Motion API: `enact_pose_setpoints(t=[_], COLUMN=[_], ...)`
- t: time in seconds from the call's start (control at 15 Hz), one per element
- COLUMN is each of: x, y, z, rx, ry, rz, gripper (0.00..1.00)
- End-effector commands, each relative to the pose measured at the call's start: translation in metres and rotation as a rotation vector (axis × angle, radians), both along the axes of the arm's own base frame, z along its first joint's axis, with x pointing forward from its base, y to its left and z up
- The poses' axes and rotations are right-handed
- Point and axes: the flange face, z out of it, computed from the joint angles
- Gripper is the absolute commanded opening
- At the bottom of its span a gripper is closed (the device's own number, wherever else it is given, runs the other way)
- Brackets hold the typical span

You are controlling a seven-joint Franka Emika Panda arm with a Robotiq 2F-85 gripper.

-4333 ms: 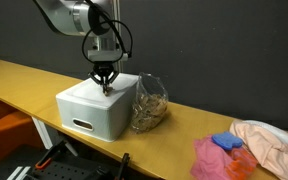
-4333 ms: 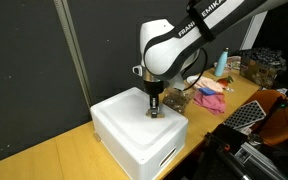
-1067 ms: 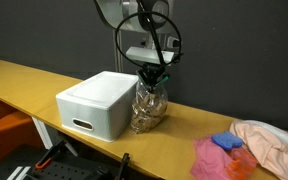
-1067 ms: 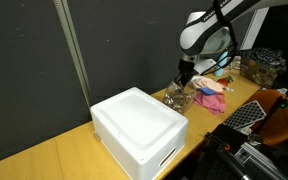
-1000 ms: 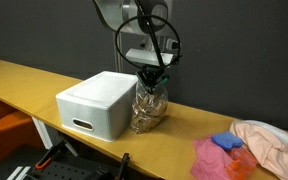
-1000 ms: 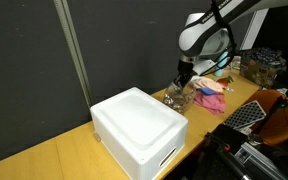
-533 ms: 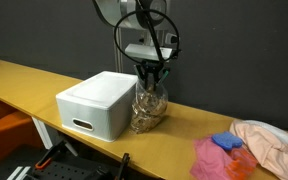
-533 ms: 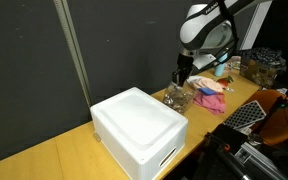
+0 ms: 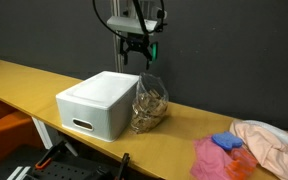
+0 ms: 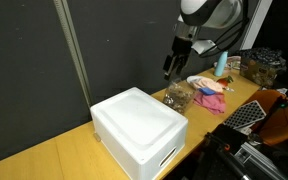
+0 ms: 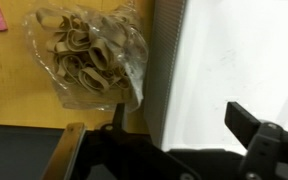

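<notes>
Nearest the front edge of the yellow table (image 9: 24, 80): white box (image 9: 96, 103), closed, handle slot on its near face. At the near right in an exterior view: pink cloth (image 9: 216, 160), a small blue piece (image 9: 226, 143) on it, a peach cloth (image 9: 269, 143) bunched just beyond.

Pressed against the right side of the box: clear plastic bag (image 9: 150, 103), standing slumped, packed with tan bands. Same contact noted in the wrist view, bag (image 11: 84, 55) left of the box wall (image 11: 234, 60), bands looped and tangled inside. Bag crumpled at the top, mouth not readable.

Above the bag, well apart from it: gripper (image 9: 135, 60), pointing down, jaws spread wide, nothing between them, released. Confirmed from an exterior view (image 10: 170, 68): fingers apart, clear of bag (image 10: 178, 96) and box alike.

Farthest back: dark grey wall panel behind the table.
</notes>
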Motion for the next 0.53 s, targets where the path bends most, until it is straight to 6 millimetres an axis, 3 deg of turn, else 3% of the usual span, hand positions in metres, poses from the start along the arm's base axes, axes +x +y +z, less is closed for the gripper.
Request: enact_pose_setpoints(t=[0.0, 0.2, 0.47], x=[-0.001, 0.002, 0.003], y=[0.038, 0.056, 0.059], z=[0.017, 0.017, 0.01], rx=[0.019, 0.017, 0.016], ry=[0.023, 0.036, 0.027], rz=[0.025, 0.027, 0.035], gripper=[1.0, 1.0, 1.0])
